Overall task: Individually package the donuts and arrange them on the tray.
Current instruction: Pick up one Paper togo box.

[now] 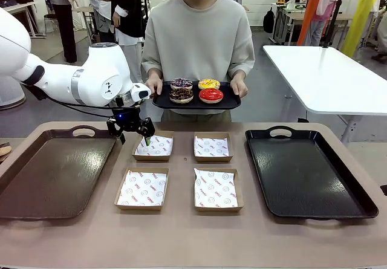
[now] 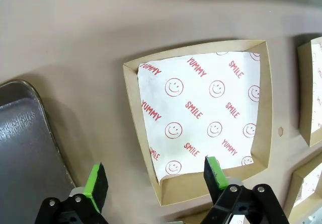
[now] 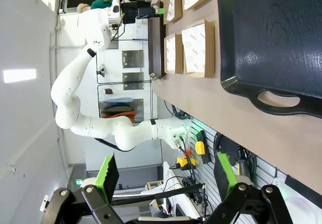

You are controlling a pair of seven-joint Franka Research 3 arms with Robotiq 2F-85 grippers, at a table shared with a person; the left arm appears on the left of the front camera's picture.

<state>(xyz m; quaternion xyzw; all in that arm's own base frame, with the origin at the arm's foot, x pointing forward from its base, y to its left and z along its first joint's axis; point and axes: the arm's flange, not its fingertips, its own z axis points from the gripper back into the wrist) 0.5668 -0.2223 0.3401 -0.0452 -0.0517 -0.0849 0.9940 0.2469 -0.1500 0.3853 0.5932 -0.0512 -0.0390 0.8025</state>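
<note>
Across the table a person holds a small black tray carrying the donuts: one with sprinkles, one yellow, one dark chocolate and one red. My left gripper hangs open just above the far-left paper-lined box, empty. In the left wrist view, the left gripper straddles the left rim of that box. The right gripper is open and empty, off the table's side beyond the large black tray.
Four brown boxes lined with printed paper sit mid-table, including the near-left, far-right and near-right. A brown tray lies at the left, a black tray at the right. The person's hands grip the small tray's ends.
</note>
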